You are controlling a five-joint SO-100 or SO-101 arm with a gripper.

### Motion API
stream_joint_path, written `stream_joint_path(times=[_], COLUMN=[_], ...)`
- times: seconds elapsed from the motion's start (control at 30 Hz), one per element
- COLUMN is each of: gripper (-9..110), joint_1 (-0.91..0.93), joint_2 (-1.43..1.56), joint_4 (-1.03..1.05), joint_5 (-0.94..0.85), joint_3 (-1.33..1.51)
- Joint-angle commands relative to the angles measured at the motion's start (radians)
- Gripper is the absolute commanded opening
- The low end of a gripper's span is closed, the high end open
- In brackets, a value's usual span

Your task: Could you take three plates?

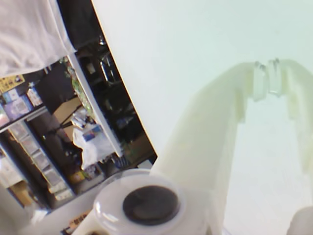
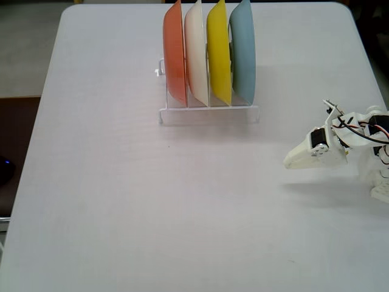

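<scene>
The jaws of the white two-finger gripper (image 1: 266, 66) are closed, with the two tips touching and nothing between them, as the wrist view shows; below the tips there is only a narrow triangular gap and behind it the bare pale surface of the white table (image 2: 121, 201). In the fixed view the gripper (image 2: 288, 162) is low over the table at the right side, pointing to the left, and its tips are too small there to judge.

The four plates stand on edge in a white wire rack (image 2: 206, 112), well apart from the jaws, up and to the left of them in the fixed view. The nearest to the jaws is the light blue round glossy plastic plate (image 2: 244, 55), in the rightmost slot. Just beside it, further from the jaws, stands the yellow round glossy plastic plate (image 2: 219, 55), then the cream-white round glossy plastic plate (image 2: 196, 55), and the farthest is the orange round plate (image 2: 175, 55) (same shape as the others). All lean slightly, and each seems to be close to its neighbour without clear touching.

None of the plates is visible in the wrist view.
</scene>
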Motion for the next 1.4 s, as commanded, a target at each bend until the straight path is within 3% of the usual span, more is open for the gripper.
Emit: stream_joint_path(times=[0.0, 0.27, 0.4, 0.6, 1.2, 1.37], gripper=[0, -1, -1, -1, 0, 8], joint_1=[0.003, -0.006, -0.012, 0.025, 0.318, 0.367], joint_2=[0.018, 0.018, 0.018, -0.018, -0.65, -0.706], joint_4=[0.0, -0.284, -0.262, -0.017, 0.091, 0.094], joint_5=[0.011, -0.002, 0.021, -0.028, -0.555, -0.684], joint_3=[-0.005, -0.021, -0.109, -0.362, -1.066, -1.152])
